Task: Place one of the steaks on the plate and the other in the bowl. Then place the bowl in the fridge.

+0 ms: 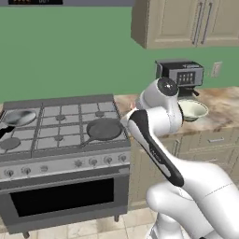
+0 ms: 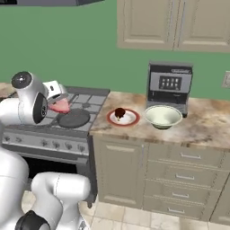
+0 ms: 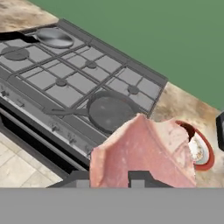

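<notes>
Claw (image 3: 108,178) clamped on the pale pink steak (image 3: 142,155), held in the air over the stove's front right.

Nearest in the hand view, the pink slab hangs between the fingertips, above the dark pan (image 3: 107,113) on the front right burner of the stove (image 3: 65,83). Beyond the stove edge, on the counter (image 2: 206,123), the red-rimmed plate (image 2: 123,118) carries the dark brown steak (image 2: 119,112). Just beside the plate stands the pale bowl (image 2: 162,116), in front of the coffee machine (image 2: 169,84). A second pan (image 1: 19,117) sits on the stove's far left burner.
</notes>
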